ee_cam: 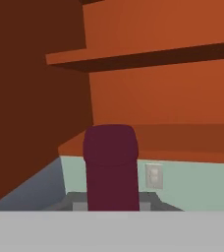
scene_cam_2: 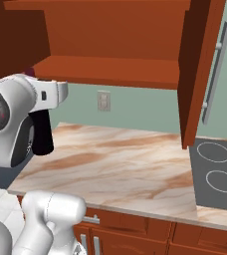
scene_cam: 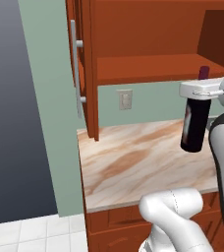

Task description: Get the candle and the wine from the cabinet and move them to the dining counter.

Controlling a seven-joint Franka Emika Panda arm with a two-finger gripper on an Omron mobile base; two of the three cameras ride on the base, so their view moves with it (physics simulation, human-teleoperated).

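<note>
The end effector (scene_cam: pixel 201 93) grips the wine (scene_cam: pixel 195 125) by its neck, upright above the table (scene_cam: pixel 133 162), below the open cabinet (scene_cam: pixel 148 39).

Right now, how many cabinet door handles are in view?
2. One silver bar handle on the open left door in the left base view; the other handle on the open right door in the right base view, above the stovetop.
</note>
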